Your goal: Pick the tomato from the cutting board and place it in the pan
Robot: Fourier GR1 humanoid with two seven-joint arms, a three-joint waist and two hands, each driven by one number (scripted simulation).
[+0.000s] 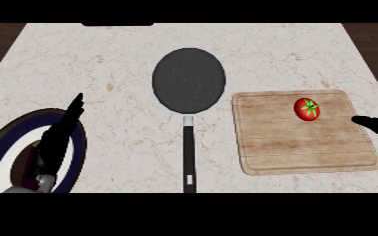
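Tomato (307, 109) upright, green stem up

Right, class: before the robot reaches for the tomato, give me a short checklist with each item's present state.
1. Tomato on the cutting board: ok.
2. Nothing covering the tomato: ok.
3. Pan holds nothing: ok.
4. Right hand near the tomato, at the board's right edge: ok.
5. Right hand's fingers open: cannot tell.
6. Left hand open, over the plate, away from the pan: ok.
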